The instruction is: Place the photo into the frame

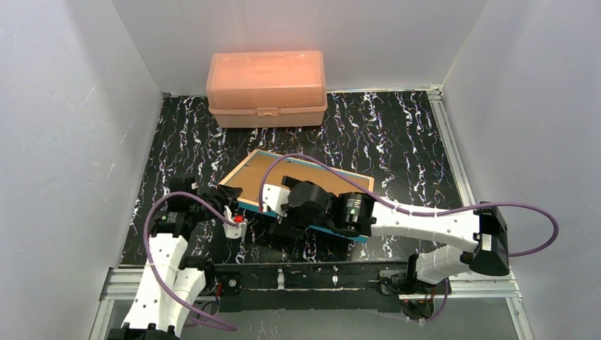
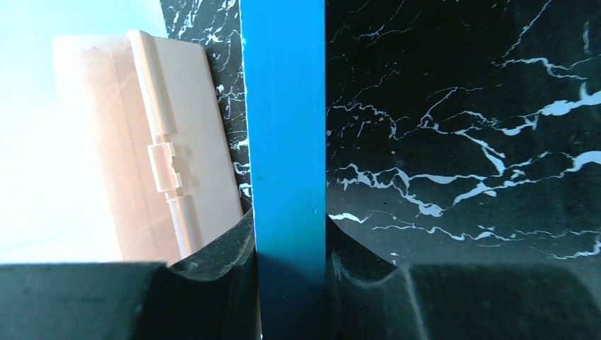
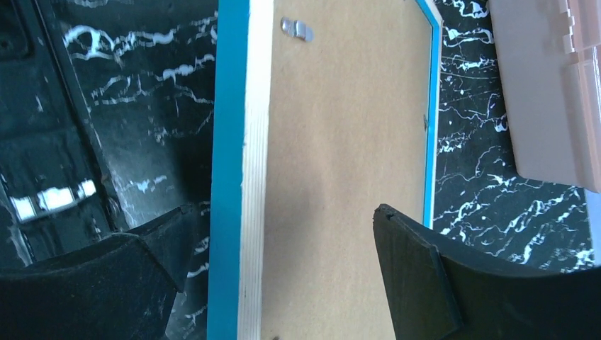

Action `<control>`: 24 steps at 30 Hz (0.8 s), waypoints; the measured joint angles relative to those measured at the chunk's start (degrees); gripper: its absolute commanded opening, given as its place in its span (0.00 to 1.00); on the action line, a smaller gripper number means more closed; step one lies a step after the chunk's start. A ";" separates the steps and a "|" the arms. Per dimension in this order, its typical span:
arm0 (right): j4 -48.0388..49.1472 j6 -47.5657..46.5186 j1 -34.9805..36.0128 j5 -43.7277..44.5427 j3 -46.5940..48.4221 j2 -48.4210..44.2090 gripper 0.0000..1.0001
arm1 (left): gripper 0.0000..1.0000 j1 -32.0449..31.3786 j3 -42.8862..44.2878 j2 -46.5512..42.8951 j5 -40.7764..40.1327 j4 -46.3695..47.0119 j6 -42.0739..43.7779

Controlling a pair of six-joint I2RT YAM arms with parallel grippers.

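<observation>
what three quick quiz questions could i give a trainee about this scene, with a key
1. True or false: the frame lies with its brown backing facing up.
2. Which gripper is clamped on the frame's blue edge: A left, B right, C neither?
3. What stands at the far edge of the table?
Key: 1 true. 2 A, the left gripper. 3 the pink box.
</observation>
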 measured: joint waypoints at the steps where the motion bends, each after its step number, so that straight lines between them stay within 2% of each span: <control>1: -0.76 -0.74 0.33 0.39 0.00 0.04 0.99 | 0.16 0.00 0.74 0.13 -0.04 -1.27 -0.07; 9: -6.23 -7.58 0.92 3.50 6.10 4.96 0.98 | 0.15 -0.02 7.08 2.49 -0.79 -8.66 -1.38; 12: -6.23 -9.27 0.92 5.29 7.06 6.45 0.93 | 0.15 -0.11 8.72 2.99 -0.81 -9.99 -2.69; 16: -6.27 -11.30 0.94 8.35 7.15 8.04 0.79 | 0.15 -0.17 10.78 3.78 -1.27 -11.54 -4.57; 20: -6.32 -12.68 1.14 10.08 7.78 8.96 0.54 | 0.18 -0.15 11.13 4.15 -1.79 -11.93 -5.31; 22: -6.88 -13.11 1.14 10.05 8.63 9.68 0.45 | 0.22 -0.15 11.78 4.20 -2.25 -11.89 -6.01; 24: -7.96 -13.49 1.07 10.27 10.05 10.54 0.42 | 0.29 -0.07 12.37 4.24 -2.64 -12.37 -6.99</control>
